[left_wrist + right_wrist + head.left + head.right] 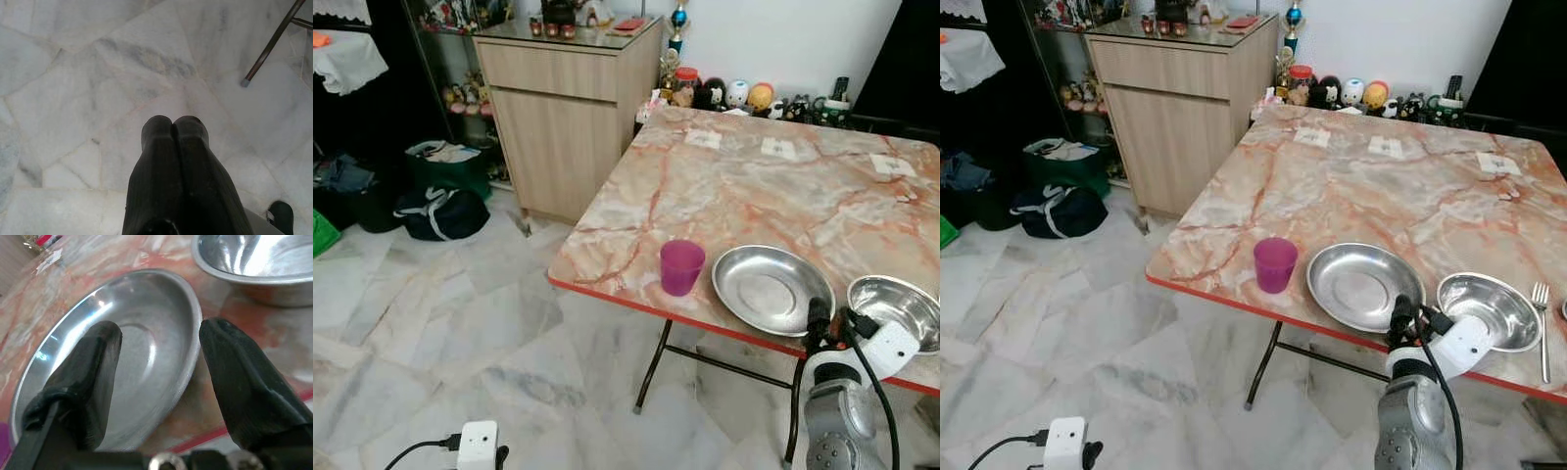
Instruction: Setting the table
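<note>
A purple cup (681, 266) stands near the front edge of the marble table (754, 186). To its right lie a steel plate (771, 289), then a steel bowl (896, 308), and a fork (1541, 328) beyond the bowl. My right gripper (832, 318) is open at the table's front edge, between plate and bowl. In the right wrist view one of its fingers (88, 377) hangs over the plate (122, 372) and the other sits outside the rim, with the bowl (254, 259) just beyond. My left gripper (171, 120) is shut, holds nothing and points at the floor.
A wooden cabinet (563, 117) stands beside the table's far left corner, with bags (440, 211) on the floor to its left. Figurines (744, 96) line the table's back edge, and paper cards (778, 149) lie on top. The white device with a cable (477, 446) is part of my left arm, above the marble floor.
</note>
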`<state>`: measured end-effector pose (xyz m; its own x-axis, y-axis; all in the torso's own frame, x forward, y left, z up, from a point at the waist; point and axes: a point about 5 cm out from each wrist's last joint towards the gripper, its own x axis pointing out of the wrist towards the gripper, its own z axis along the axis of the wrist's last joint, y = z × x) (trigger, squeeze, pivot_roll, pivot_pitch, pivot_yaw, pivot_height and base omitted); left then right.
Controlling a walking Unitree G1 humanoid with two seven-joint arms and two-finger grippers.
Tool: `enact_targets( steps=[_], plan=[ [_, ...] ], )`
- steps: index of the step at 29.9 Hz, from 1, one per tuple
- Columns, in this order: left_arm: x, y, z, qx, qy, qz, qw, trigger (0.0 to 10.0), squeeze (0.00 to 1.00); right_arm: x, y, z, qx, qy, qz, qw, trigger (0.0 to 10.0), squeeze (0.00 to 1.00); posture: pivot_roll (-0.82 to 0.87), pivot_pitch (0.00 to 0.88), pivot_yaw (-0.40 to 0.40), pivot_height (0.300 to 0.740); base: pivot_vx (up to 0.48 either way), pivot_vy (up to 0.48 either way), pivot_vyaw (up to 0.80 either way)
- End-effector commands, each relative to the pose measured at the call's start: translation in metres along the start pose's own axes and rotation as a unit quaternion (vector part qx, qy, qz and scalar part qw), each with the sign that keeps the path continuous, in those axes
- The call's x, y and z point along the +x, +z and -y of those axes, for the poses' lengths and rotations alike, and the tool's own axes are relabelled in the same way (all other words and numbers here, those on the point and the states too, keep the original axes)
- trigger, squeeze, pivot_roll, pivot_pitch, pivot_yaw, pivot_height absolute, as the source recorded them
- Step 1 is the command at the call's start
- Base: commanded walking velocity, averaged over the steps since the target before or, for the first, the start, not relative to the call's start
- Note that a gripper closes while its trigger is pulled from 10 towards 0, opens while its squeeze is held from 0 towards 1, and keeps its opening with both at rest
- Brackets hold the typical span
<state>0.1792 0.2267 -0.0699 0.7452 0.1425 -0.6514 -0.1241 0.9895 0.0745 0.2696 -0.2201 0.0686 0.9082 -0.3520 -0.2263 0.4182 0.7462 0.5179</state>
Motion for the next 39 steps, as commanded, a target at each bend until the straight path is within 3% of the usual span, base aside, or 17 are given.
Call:
enact_targets(
  steps=[1,14,38,39],
  plan=[
    [-0.001,-0.003,0.001,0.001,-0.002,-0.004,1.0,10.0,0.0,0.005,0.003,0.0,0.007,-0.01,-0.005,1.0,10.0,0.0,0.04,0.0,-0.033,0.74,0.0,0.0,0.0],
    [-0.001,-0.003,0.002,0.015,-0.015,-0.007,1.0,10.0,0.0,0.016,0.003,0.012,0.011,-0.051,-0.007,0.999,10.0,0.0,0.05,0.0,-0.025,0.74,0.0,0.0,0.0],
    [0.0,-0.001,0.002,0.019,-0.017,-0.008,1.0,10.0,0.0,0.037,0.0,0.009,0.008,-0.055,-0.031,0.998,10.0,0.0,0.05,0.0,-0.023,0.74,0.0,0.0,0.0],
    [0.0,-0.002,0.002,0.019,-0.017,-0.009,1.0,10.0,0.0,0.037,-0.005,0.01,-0.005,-0.057,-0.048,0.997,0.0,0.0,0.05,0.0,-0.023,0.74,0.0,0.0,0.0]
  ],
)
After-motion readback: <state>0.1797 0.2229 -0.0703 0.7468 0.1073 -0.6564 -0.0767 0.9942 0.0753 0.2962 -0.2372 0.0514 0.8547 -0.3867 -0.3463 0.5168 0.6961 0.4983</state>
